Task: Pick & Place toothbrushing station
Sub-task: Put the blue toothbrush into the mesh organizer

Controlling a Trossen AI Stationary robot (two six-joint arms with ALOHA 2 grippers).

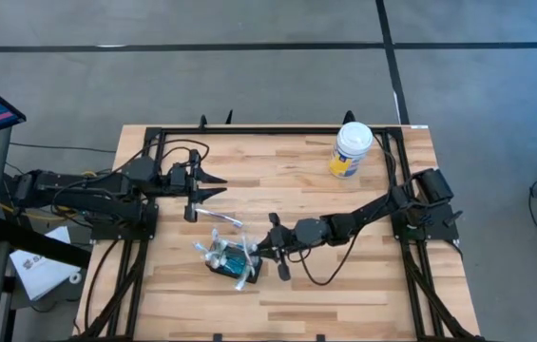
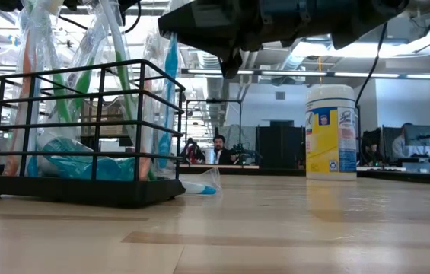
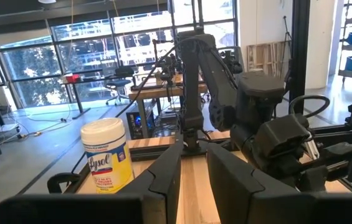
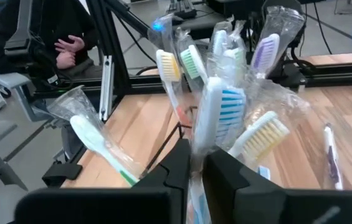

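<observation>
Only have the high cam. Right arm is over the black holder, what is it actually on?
Observer: In the right wrist view, the right gripper has its fingers closed on a wrapped blue-bristled toothbrush standing in the holder.
Operator: Holder lifted or down?
Observer: Down. In the low view, the holder has its base flat on the table.
Operator: Left arm carrying anything?
Observer: No. In its wrist view, the left gripper shows a narrow empty gap and faces the yellow-labelled canister.
</observation>
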